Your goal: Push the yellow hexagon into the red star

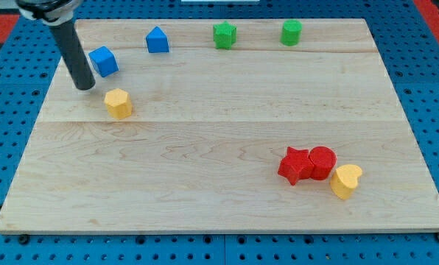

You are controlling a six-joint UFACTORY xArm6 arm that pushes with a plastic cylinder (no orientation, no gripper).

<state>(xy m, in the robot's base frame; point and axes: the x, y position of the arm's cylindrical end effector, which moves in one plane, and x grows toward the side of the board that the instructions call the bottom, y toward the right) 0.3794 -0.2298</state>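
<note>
The yellow hexagon (118, 103) sits on the wooden board at the view's left. The red star (294, 165) lies at the lower right, touching a red cylinder (322, 163) on its right. My tip (85, 86) is down on the board just up and left of the yellow hexagon, a small gap apart from it, and just below-left of a blue cube (103, 61).
A yellow heart (345, 181) lies right of the red cylinder. A blue pentagon-like block (157, 40), a green star (224, 34) and a green cylinder (292, 32) line the view's top. The board's left edge (37, 125) is near my tip.
</note>
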